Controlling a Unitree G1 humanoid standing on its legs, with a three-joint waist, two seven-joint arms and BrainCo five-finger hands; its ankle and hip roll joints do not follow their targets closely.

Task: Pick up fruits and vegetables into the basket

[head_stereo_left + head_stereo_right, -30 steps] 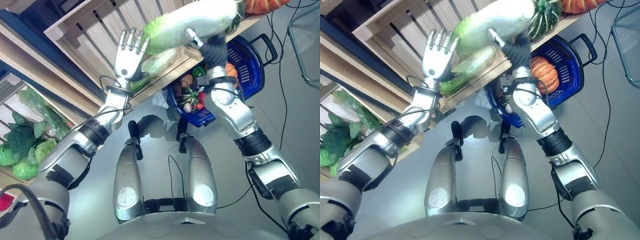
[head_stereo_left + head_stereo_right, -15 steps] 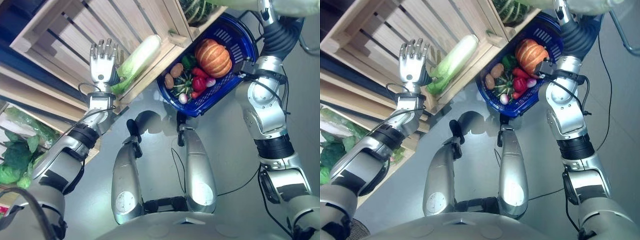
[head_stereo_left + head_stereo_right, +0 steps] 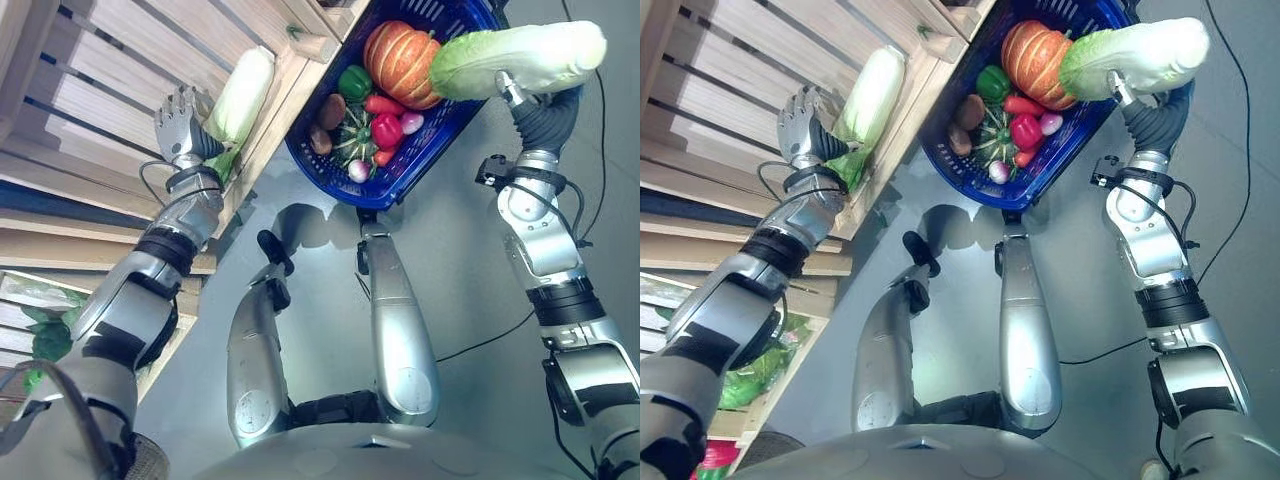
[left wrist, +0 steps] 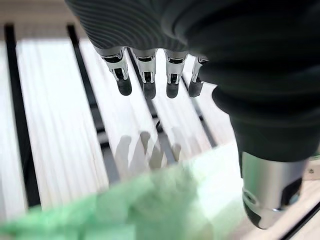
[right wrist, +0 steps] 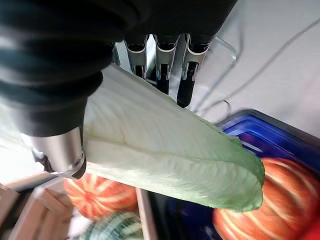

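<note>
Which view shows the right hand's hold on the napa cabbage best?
The right wrist view: the right hand has fingers and thumb pinching the napa cabbage. Both eye views show the whole cabbage, its leafy end above the blue basket, with the fingers mostly hidden behind it.

Right hand holds cabbage over basket; left hand at crate.

Right hand (image 3: 1127, 88) grips a pale napa cabbage (image 3: 1135, 58), leafy end over the blue basket (image 3: 960, 160) beside the orange pumpkin (image 3: 1033, 60), green pepper (image 3: 993, 83), red pepper (image 3: 1026, 130). Left hand (image 3: 798, 122), fingers relaxed, touches a second cabbage (image 3: 866, 100) in the wooden crate (image 3: 740, 90).
</note>
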